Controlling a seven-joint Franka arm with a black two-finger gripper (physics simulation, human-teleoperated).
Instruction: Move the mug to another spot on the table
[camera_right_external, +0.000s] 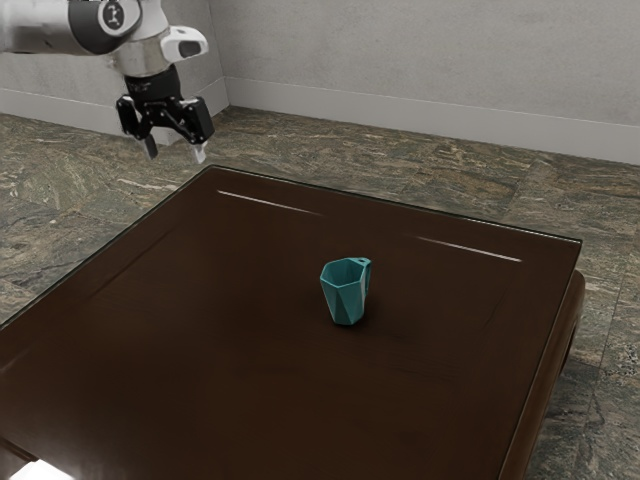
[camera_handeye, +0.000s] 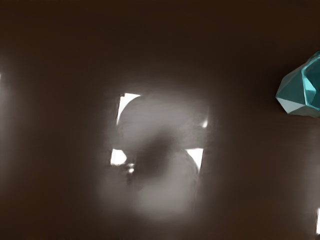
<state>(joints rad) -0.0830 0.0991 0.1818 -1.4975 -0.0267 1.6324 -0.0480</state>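
The claw (camera_right_external: 176, 151) is hanging wide, gripping nothing. The mug (camera_right_external: 346, 291) is standing on the desk (camera_right_external: 200, 330), well apart from it.

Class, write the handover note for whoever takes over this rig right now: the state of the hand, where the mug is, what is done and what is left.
Hand: open and empty, raised above the table's far corner at the exterior view's upper left.
Mug: teal and faceted, standing upright near the middle of the dark table, well apart from the hand. It also shows at the edge of the wrist view.
Done: nothing visible; the mug is not gripped.
Left: bring the hand over the mug, lower, grasp, lift, and set it down on another spot on the table.
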